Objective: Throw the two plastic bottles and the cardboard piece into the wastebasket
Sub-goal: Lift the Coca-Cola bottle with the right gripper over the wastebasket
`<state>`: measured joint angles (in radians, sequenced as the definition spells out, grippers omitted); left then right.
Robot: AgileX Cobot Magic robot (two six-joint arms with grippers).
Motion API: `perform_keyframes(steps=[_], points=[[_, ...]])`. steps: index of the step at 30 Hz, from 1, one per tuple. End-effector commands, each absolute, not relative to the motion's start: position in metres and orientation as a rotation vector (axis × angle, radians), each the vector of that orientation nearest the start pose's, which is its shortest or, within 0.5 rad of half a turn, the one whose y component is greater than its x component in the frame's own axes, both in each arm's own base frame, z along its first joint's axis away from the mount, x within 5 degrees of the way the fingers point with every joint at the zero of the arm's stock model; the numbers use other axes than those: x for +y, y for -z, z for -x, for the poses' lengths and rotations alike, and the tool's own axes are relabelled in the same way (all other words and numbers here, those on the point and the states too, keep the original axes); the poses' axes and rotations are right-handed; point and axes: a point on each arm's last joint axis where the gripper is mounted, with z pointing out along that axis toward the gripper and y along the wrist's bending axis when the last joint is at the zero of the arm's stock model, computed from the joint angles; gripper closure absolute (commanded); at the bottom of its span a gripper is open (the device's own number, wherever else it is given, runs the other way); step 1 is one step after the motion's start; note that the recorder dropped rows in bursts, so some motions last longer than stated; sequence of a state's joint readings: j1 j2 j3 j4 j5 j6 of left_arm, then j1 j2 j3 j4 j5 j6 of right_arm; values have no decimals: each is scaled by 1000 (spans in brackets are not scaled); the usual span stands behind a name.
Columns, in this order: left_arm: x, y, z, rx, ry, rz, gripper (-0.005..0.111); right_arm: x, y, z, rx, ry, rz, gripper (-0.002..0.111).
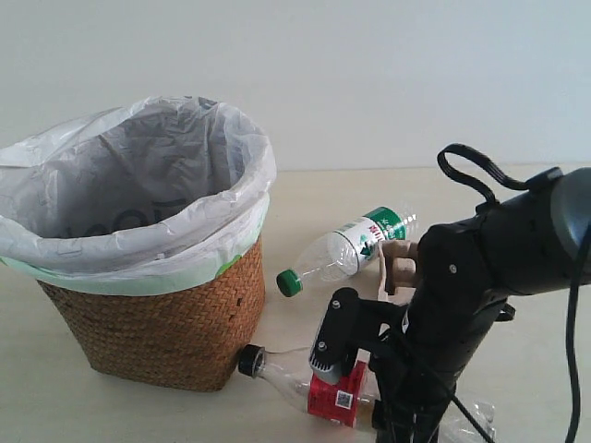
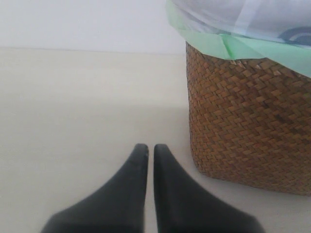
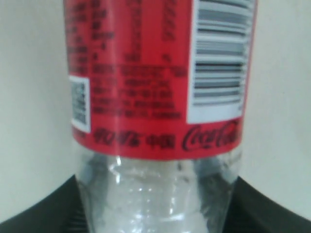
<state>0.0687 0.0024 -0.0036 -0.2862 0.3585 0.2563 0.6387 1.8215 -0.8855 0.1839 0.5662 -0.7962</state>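
Observation:
The wastebasket [image 1: 157,323], brown wicker lined with a white green-edged bag, stands at the left. The longer bottle [image 1: 305,378], black cap and red label, lies on the table by the basket's foot. My right gripper [image 3: 155,194] straddles its clear body [image 3: 155,189] just past the red label, a dark finger against each side. The shorter green-capped bottle [image 1: 346,251] lies farther back. The cardboard piece [image 1: 399,265] peeks out behind my right arm. My left gripper [image 2: 146,146] is shut and empty, well above the table beside the basket wall [image 2: 243,121].
My right arm [image 1: 480,277] and its cable loop fill the right foreground and hide part of the cardboard and the longer bottle's middle. A pale wall runs behind the table. Bare tabletop [image 2: 73,107] lies ahead of the left gripper.

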Motion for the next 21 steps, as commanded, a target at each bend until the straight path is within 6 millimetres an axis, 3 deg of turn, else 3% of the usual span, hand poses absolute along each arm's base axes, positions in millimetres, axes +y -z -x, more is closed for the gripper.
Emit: perform_keyframes(steps=[1,10,21], points=[[-5,-182,-54,1829,43,1,103,189,-122,-238,2460,-164,1761,108],[-5,-182,-54,1829,43,1,103,177,-134,-241,2603,2,1563,108],[-5,-182,-54,1829,43,1,103,164,-220,-239,2486,51,1154,108]])
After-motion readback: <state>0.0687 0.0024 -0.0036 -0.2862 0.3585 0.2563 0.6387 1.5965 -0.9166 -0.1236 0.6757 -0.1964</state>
